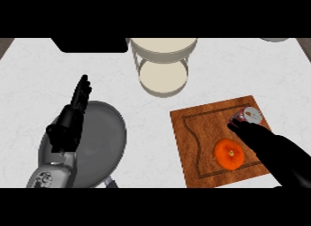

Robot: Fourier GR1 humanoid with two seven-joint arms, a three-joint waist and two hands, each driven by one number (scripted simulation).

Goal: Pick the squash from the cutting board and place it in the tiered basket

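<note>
The orange squash (pixel 229 153) lies on the brown wooden cutting board (pixel 197 132) at the right, near its front edge. My right hand (pixel 266 143) comes in from the lower right over the board, just right of the squash and apart from it, open, its fingers stretched toward a small can. The cream tiered basket (pixel 163 62) stands at the back centre, its two round tiers seen from above. My left hand (pixel 70 119) rests open, fingers up, over the left side of a grey pan.
A small silver-lidded can (pixel 251 115) lies on its side on the board's far right corner, right at my right fingertips. The grey pan (pixel 106 141) sits at the front left. A black object (pixel 89 44) lies at the back left, and a grey item (pixel 273 39) shows at the back right edge.
</note>
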